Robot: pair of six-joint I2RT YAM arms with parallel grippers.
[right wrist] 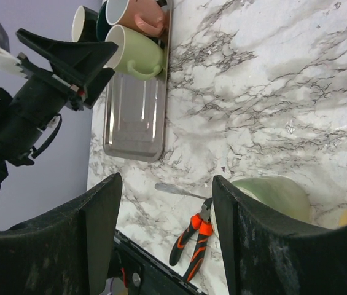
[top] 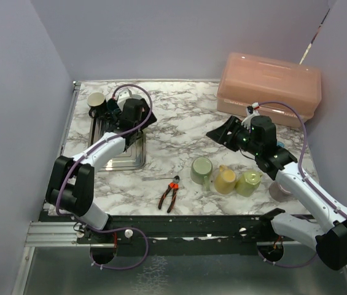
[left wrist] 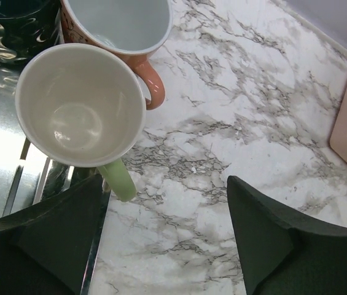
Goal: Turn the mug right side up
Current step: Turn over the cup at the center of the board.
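Inspecting the station with the steel tray (top: 127,158) as reference. Found at the tray's far right corner: light green mug (left wrist: 78,104), mouth open to the left wrist camera, white inside fully in view, handle projecting past the tray's right rim over the marble top (left wrist: 241,104). Judged right side up and resting on its own base, free of any finger. Noted crowded beside it at the tray's far end: salmon mug (left wrist: 121,21), touching or nearly so, and dark mug (left wrist: 13,31) further left, both mouth-up. Read as deliberate grouping of upright mugs, with the green handle turned outward to leave a clear way out.

Checked left gripper (left wrist: 164,181): spread wide, nothing pinched, tips just short of the light green mug at the tray's right rim. Taken as a let-go posture, wide enough to clear rim and handle when backing off.

Checked right gripper (right wrist: 166,177): likewise spread and empty, hovering over bare marble well to the right of the tray. Judged to be standing by, clear of the other arm's reach.

Recorded off the tray, toward its near right: green mug (top: 201,170), yellow mug (top: 225,180) and pale mug (top: 248,182) in a row, orientation not settled from these views. Pliers (top: 169,195) lying between that row and the tray's near end. Pink box (top: 268,86) far right of the tray, uninvolved.

Assessed as done for this mug. Advised: straight withdrawal, to avoid clipping the handle and tipping the mug off the rim.
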